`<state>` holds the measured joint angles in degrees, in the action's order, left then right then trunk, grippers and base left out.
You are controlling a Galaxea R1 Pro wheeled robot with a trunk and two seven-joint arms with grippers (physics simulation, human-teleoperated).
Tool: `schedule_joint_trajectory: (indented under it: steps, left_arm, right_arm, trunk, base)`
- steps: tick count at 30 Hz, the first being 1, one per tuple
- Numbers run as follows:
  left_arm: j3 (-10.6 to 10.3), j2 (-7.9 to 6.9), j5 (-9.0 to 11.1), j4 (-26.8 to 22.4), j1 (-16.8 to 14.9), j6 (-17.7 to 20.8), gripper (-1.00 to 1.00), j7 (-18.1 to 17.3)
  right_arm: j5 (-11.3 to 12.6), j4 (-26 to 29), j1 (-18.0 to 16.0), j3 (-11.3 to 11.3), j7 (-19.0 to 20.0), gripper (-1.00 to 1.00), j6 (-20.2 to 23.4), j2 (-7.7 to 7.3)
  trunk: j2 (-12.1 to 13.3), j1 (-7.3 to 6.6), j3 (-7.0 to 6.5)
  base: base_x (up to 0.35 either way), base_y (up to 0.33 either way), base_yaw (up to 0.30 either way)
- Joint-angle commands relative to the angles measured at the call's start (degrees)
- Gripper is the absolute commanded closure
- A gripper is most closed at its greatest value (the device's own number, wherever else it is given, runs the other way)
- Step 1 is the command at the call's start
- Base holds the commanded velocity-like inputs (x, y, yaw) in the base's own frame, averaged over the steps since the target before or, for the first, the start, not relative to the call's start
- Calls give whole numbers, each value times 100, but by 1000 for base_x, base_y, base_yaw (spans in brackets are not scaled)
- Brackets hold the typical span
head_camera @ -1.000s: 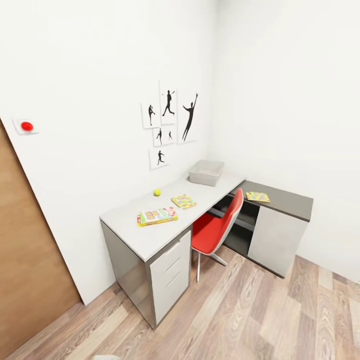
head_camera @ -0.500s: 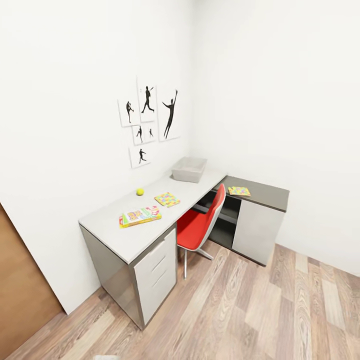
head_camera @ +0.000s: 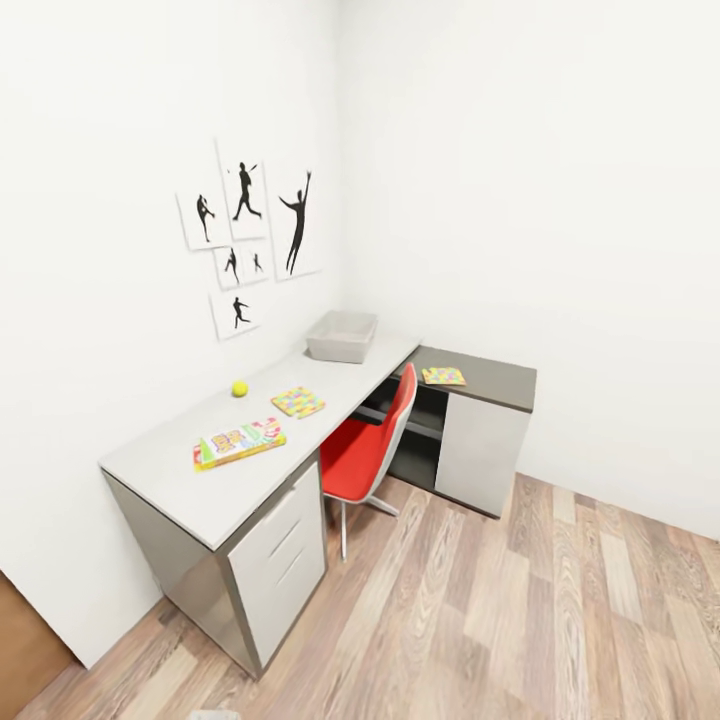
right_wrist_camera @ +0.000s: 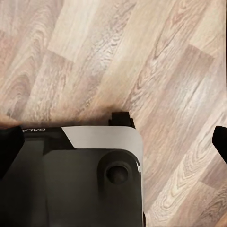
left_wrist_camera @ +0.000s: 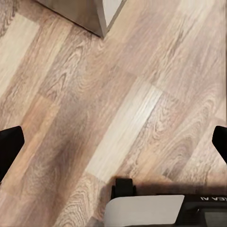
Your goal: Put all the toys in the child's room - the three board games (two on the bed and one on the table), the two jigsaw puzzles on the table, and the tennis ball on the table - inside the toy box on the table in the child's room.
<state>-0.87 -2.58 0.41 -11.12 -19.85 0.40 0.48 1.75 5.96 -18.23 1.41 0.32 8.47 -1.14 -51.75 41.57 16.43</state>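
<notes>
From the head view we see the table (head_camera: 190, 480), an L-shaped desk in the room's corner, with white drawers (head_camera: 285, 560) at its near end. The toy box (head_camera: 341, 335), a light grey tray, stands at the far end of the pale top, close to the wall. A yellow and green board game (head_camera: 238, 443) lies flat toward the near end. Beyond it rests one jigsaw puzzle (head_camera: 298, 402), and the tennis ball (head_camera: 240, 388) sits near the wall, apart from both. A second jigsaw puzzle (head_camera: 443, 376) lies on the dark side wing of the desk. A red chair (head_camera: 375, 450) is pushed up to the desk, and black silhouette posters (head_camera: 250, 225) hang on the wall above.

Our left gripper (left_wrist_camera: 113, 142) and right gripper (right_wrist_camera: 113, 142) both hang over the wooden floor (head_camera: 520, 620), fingers spread wide and holding nothing. The robot's dark base (right_wrist_camera: 80, 184) shows below the right one.
</notes>
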Motion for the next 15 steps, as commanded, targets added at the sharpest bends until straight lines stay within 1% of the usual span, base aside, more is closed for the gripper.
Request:
schedule_joint_trajectory:
  steps: [1,7,11,15]
  left_arm:
    - [-10,-2,4,-5,-1,4,-100,5]
    - [-10,-6,3,-5,5,-38,-100,5]
    - [-10,-6,3,-5,7,-117,-100,4]
    - [-15,3,3,-5,7,-138,-100,0]
  right_arm:
    - [18,11,-3,12,3,-100,32,0]
    - [18,11,-3,12,6,-100,32,0]
    - [13,11,-1,9,6,-100,26,2]
    - [8,11,2,9,6,-100,24,14]
  trunk:
    - [-4,2,13]
    - [-4,2,49]
    - [-4,2,73]
    - [-4,2,96]
  base:
    - [213,0,-231]
    - [281,-20,-231]
    - [283,-150,-231]
    - [116,-96,-221]
